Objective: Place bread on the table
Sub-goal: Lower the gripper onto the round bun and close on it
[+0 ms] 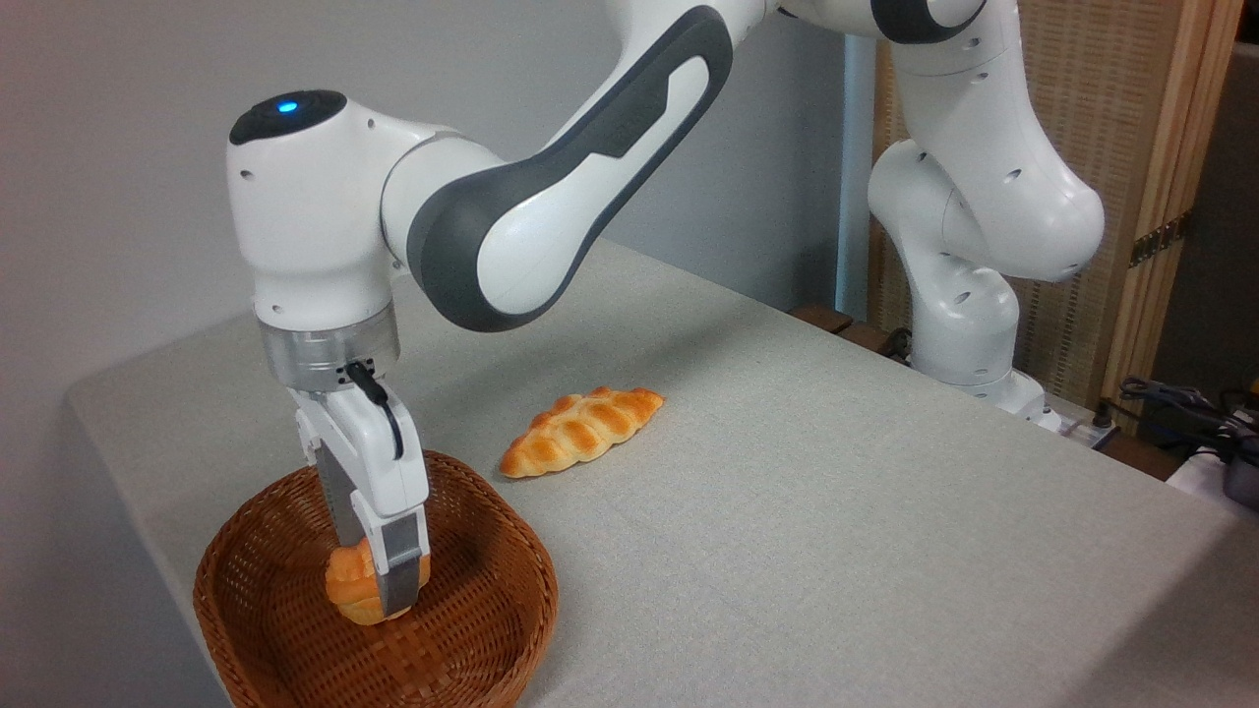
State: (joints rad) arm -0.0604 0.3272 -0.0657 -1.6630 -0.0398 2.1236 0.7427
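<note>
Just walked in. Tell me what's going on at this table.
A white robot arm has its claw lowered into the wicker basket, its fingers on either side of the small round bun. Whether they have closed on it cannot be told from this angle. The bun sits on the basket floor and has not been lifted out onto the table. A long braided loaf lies on the cloth just beyond the basket, untouched.

matt cloth table (836, 511); woven wicker basket (492, 629); glossy arm (551, 206)
</note>
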